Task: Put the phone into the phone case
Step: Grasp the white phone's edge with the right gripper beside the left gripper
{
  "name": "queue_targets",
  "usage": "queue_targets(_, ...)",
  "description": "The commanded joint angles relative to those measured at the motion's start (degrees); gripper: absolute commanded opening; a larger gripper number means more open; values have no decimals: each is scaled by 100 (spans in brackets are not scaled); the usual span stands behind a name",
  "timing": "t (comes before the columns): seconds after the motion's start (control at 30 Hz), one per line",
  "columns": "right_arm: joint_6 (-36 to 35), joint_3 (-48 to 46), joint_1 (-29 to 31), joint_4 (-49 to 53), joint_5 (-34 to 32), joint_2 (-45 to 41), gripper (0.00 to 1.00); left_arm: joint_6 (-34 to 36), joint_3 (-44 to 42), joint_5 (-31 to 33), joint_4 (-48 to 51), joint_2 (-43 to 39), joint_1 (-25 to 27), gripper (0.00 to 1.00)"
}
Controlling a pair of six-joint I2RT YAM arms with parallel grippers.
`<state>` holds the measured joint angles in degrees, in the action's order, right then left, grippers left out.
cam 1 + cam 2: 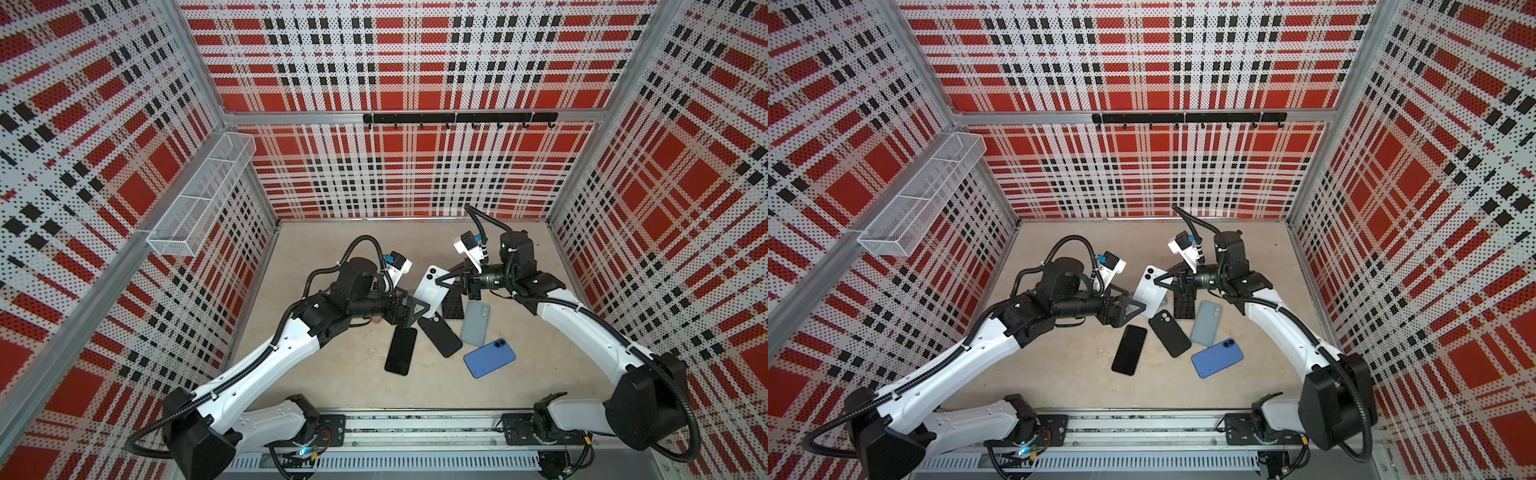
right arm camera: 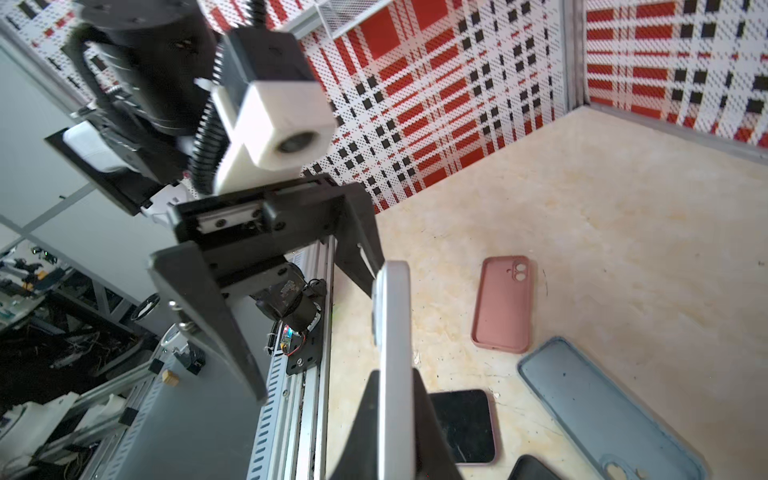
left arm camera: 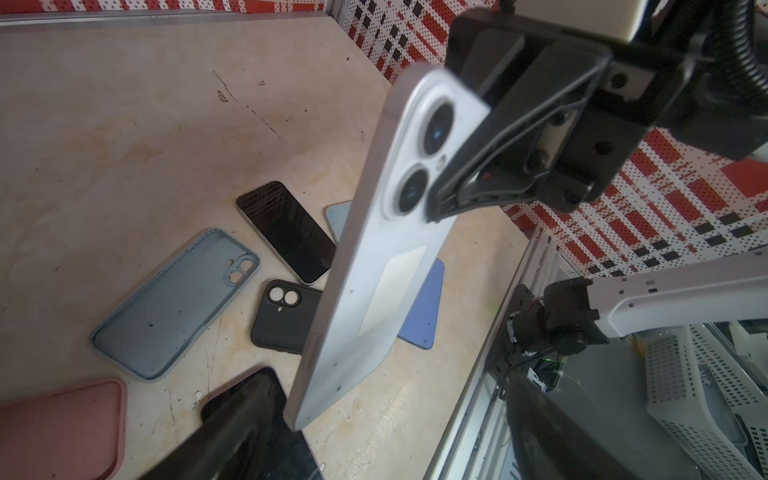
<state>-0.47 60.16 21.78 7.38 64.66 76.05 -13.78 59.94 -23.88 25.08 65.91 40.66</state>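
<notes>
My right gripper (image 1: 451,279) is shut on a white phone (image 1: 428,286), gripping it near its camera end and holding it tilted above the table. In the right wrist view the phone (image 2: 395,353) shows edge-on between both fingers. My left gripper (image 1: 417,309) stands open at the phone's lower end, its jaws wide apart in the right wrist view. Both left fingers show in the left wrist view, either side of the phone (image 3: 374,266). Empty cases lie below: grey-blue (image 3: 174,303), black (image 3: 282,318) and pink (image 2: 503,303).
A black phone (image 1: 401,351) lies screen up near the table's middle, another (image 1: 453,305) under the right gripper, and a blue phone (image 1: 489,357) lies face down at the right. A wire basket (image 1: 199,195) hangs on the left wall. A hook rail (image 1: 459,118) crosses the back wall.
</notes>
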Motion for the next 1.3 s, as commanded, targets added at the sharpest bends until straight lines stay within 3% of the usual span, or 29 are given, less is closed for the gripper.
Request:
queue_targets(0.0, -558, -53, 10, -474, 783, -66, 0, 410, 260, 1, 16, 69, 89, 87)
queue_targets(0.17, -1194, -89, 8, -406, 1519, 72, 0, 569, 490, -236, -46, 187, 202, 80)
queue_targets(0.33, -1697, 151, 1, 205, 1306, 74, 0, 773, 488, -227, 122, 169, 397, 74)
queue_targets(0.5, -2182, 442, 1, 1058, 994, 127, 0, 901, 406, -95, 207, 74, 493, 60)
queue_targets(0.8, -1840, 516, 3, 870, 950, 190, 0, 1032, 352, 179, 112, 44, 648, 39)
queue_targets(1.1, -1047, 189, 1, -38, 847, 82, 0, 1050, 343, 642, -74, 71, 872, 33)
queue_targets(1.27, -973, 195, -3, -70, 678, 71, 0, 1043, 294, 915, -232, 59, 934, 13)
